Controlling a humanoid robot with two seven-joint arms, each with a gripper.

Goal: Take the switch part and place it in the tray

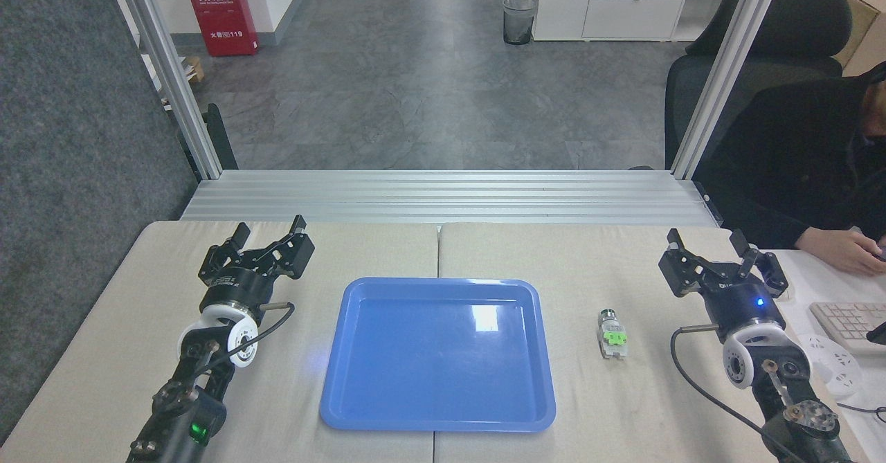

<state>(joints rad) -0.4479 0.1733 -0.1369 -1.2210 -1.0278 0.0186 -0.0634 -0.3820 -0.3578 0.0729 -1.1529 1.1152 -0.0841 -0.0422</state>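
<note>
The switch part (612,336) lies just right of the tray (360,394) rim; bare table between it and the right gripper (706,243); both it and the left gripper (270,230) spread apart.

A red cabinet (220,10) stands on the floor at the far left of the room. Its front carries two lines of white print. The upper line is a row of four Chinese characters, too small to read with certainty. The lower line has Chinese characters followed by the number "119", which reads clearly.

The body of the left pincer (266,237) bears small white lettering on its black housing; the characters cannot be made out. The body of the right pincer (706,245) likewise shows a short white marking that is not legible.

The keyboard (848,321) at the right edge of the desk (644,401) shows keys, but no legends can be read.
</note>
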